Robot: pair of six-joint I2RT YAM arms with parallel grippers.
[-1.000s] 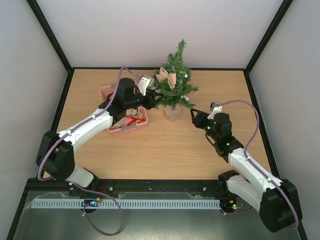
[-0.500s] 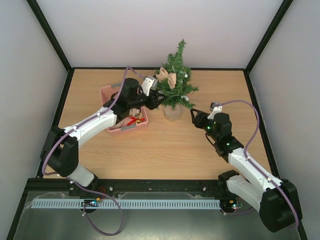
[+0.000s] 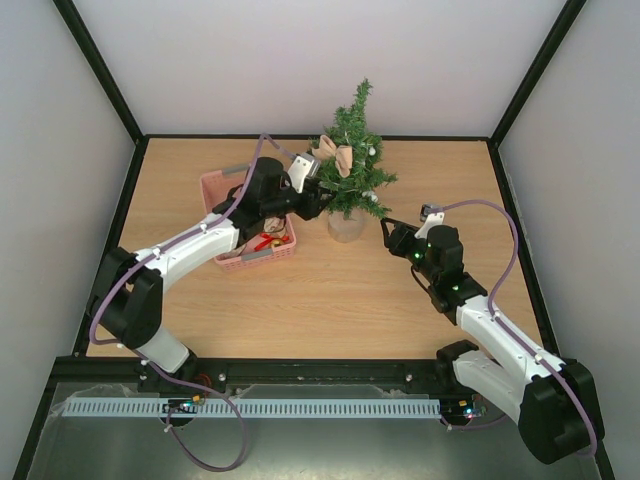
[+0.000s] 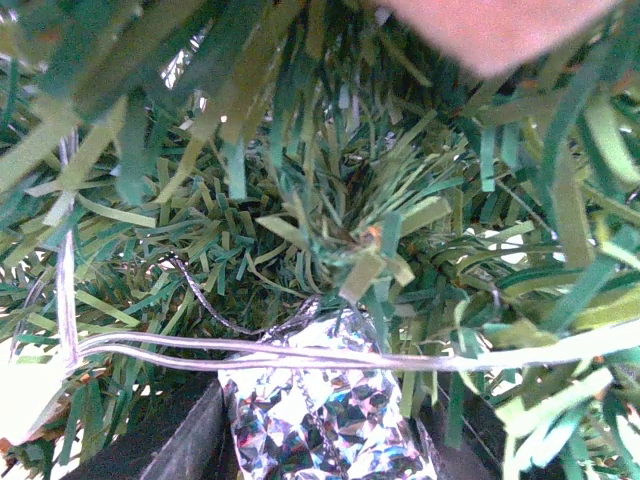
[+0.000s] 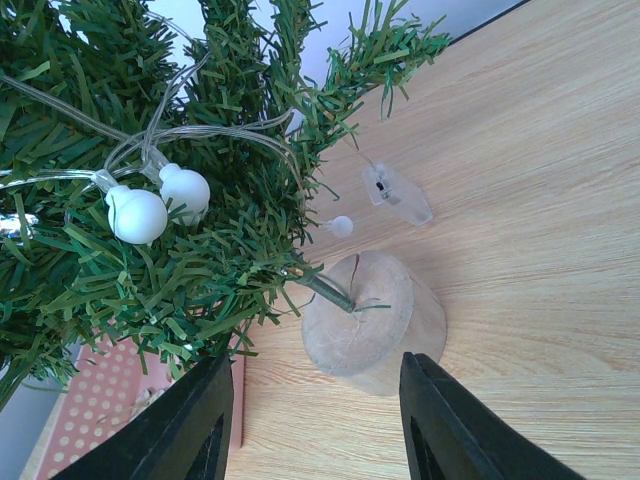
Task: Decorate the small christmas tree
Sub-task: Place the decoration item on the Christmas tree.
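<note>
Seen from above, the small christmas tree (image 3: pixel 350 165), a miniature dark-green artificial conifer on a pale round wooden base (image 3: pixel 346 226), stands upright at the upper centre of the light wooden table (image 3: pixel 330 290). It is just right of a pink perforated plastic basket (image 3: pixel 213 186). The left gripper (image 3: pixel 316 196) is pushed into the tree's left-hand branches, below a beige fabric bow (image 3: pixel 334 155). In the left wrist view its dark fingers (image 4: pixel 185 445) are closed at the bottom edge on a silver crinkled foil ornament (image 4: pixel 330 420). Needles fill that frame, and a clear light-string wire (image 4: pixel 300 352) crosses just above the foil. The right gripper (image 3: pixel 388 232) sits right of the base and apart from it, jaws spread wide and empty; its wrist view shows two round white bulbs (image 5: pixel 150 205) at upper left. The step in hand appears to be seating the ornament on a branch. To do it well, the foil should be pressed deep enough for the needles to grip it and kept clear of the wire. The jaws should part only once it rests on the branch. Whether it has caught yet cannot be told. The light tree may tip; the free gripper could steady the base.
</note>
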